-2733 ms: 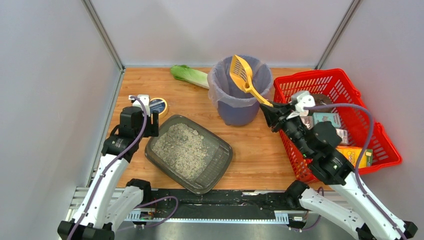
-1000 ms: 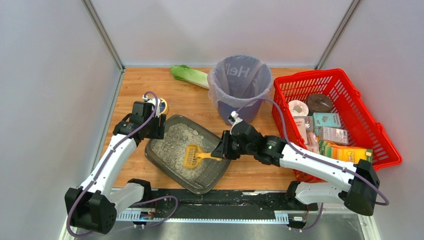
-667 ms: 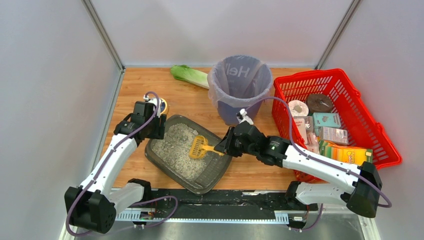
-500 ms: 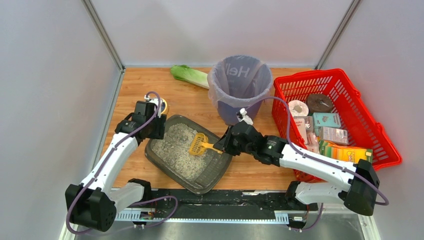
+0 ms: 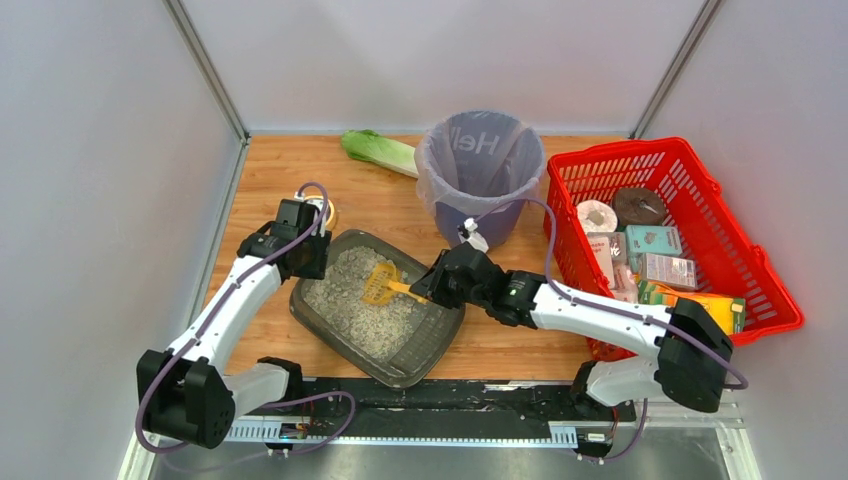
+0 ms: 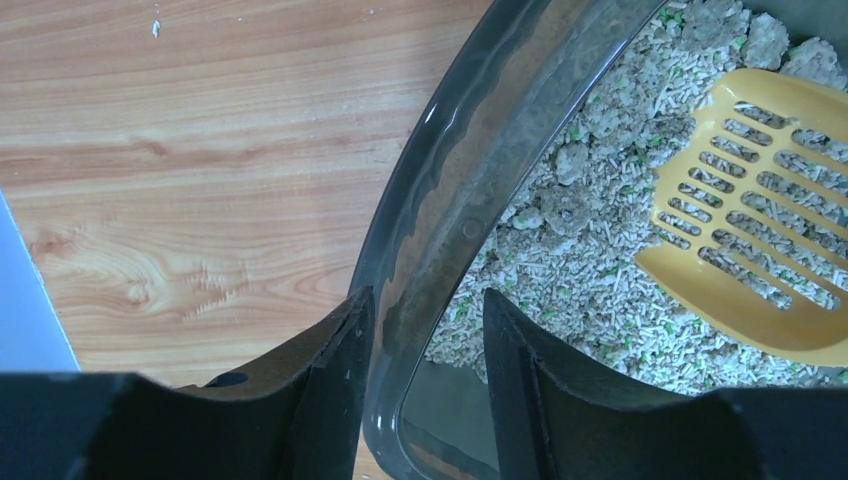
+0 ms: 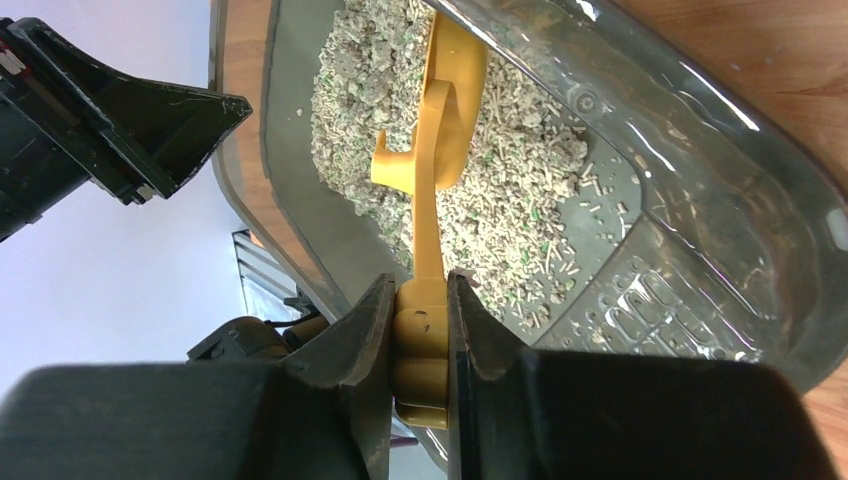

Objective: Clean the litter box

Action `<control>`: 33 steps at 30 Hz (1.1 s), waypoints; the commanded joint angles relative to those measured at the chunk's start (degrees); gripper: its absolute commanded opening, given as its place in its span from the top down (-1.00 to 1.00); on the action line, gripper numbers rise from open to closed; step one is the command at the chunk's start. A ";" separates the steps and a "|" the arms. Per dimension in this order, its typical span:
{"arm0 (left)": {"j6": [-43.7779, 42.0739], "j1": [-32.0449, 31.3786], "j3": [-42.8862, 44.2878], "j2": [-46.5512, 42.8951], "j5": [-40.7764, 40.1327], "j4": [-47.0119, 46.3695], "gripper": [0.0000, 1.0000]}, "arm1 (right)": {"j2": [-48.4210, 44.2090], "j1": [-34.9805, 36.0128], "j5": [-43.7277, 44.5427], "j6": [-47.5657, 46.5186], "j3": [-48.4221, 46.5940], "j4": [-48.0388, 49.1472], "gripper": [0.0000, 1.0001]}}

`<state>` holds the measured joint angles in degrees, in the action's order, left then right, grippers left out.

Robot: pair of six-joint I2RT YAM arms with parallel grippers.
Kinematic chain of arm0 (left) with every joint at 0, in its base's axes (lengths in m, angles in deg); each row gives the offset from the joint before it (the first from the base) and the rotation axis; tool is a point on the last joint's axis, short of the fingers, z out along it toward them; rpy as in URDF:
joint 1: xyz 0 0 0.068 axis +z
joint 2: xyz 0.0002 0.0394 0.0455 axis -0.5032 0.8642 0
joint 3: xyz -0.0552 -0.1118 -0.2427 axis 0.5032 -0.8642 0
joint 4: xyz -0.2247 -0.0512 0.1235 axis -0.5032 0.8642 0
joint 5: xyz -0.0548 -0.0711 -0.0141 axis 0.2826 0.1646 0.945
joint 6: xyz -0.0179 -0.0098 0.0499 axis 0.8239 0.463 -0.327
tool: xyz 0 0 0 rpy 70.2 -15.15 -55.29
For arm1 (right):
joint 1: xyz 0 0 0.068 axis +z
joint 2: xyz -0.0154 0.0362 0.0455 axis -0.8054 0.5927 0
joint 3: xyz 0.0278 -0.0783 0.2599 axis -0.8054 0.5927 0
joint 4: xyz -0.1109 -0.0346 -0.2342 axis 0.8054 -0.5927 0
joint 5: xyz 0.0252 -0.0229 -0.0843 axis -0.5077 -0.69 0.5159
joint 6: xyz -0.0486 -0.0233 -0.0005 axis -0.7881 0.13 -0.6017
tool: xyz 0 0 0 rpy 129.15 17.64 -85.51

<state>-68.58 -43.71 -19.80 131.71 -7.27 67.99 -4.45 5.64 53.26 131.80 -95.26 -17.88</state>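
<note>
- Wooden tabletop (image 5: 380,205) between plain grey walls holds everything: the litter box (image 5: 428,338) lies at the near left, just in front of the purple-lined bin (image 5: 440,200), with the red basket (image 5: 770,290) well apart on the right.
- Your left gripper (image 6: 425,310) straddles the box's far-left rim, one finger outside the wall and one inside above the litter (image 6: 560,290). The jaws stand partly apart, and you cannot tell whether they pinch the wall.
- That placement looks meant to brace the tray against the scoop's push.
- Your right gripper (image 7: 420,290) is clamped tight on the handle of the yellow scoop (image 5: 378,284), whose slotted head rests tipped down in the litter towards the box's far side.
- Your left arm reaches forward along the table's left edge, wrist bent down onto the corner.
- Your right arm stretches low and leftwards in front of the bin, forearm nearly level, so the handle slants over the box's right wall.
- With the bin just behind, the carry should be short.
</note>
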 commanded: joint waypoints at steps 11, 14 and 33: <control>-0.38 -0.39 2.76 1.19 1.06 0.38 0.00 | 10.32 1.79 2.66 -1.69 1.90 9.60 1.00; -0.29 -0.48 2.76 1.28 1.42 0.38 0.00 | 12.60 2.41 3.37 -2.83 2.69 12.76 1.00; -0.46 -0.57 2.94 0.84 2.21 0.37 -0.02 | 16.39 3.56 -2.69 -8.81 9.01 29.46 1.00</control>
<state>-69.04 -43.69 -19.62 132.82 -7.62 68.52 12.38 8.70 52.76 127.08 -90.56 13.53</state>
